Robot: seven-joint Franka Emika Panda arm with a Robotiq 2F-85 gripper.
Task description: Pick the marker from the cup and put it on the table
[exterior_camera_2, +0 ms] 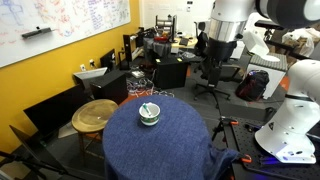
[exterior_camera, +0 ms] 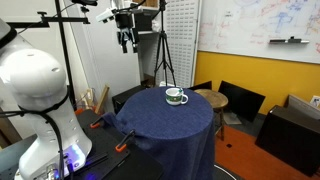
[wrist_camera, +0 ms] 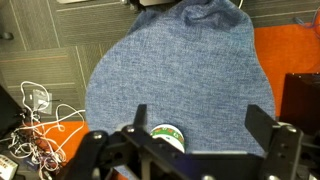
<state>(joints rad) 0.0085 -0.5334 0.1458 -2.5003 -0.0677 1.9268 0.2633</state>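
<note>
The white cup with a green band point(exterior_camera: 176, 96) stands upright near the middle of the round navy-draped table point(exterior_camera: 160, 125); both also show in the other exterior view, the cup point(exterior_camera_2: 148, 115) on the table point(exterior_camera_2: 160, 150). The marker point(exterior_camera_2: 150, 108) shows as a thin stick resting inside the cup. My gripper point(exterior_camera: 126, 42) hangs high above the table, well apart from the cup. In the wrist view my gripper point(wrist_camera: 200, 125) is open and empty, and the cup point(wrist_camera: 167, 134) sits far below by one finger, partly hidden by the gripper body. The marker does not show in that view.
A small round wooden stool point(exterior_camera: 212, 98) stands beside the table, also in an exterior view point(exterior_camera_2: 95, 114). A white robot body point(exterior_camera: 40, 95), a tripod point(exterior_camera: 162, 55), black chairs point(exterior_camera_2: 190, 60) and floor cables point(wrist_camera: 35, 125) surround the table.
</note>
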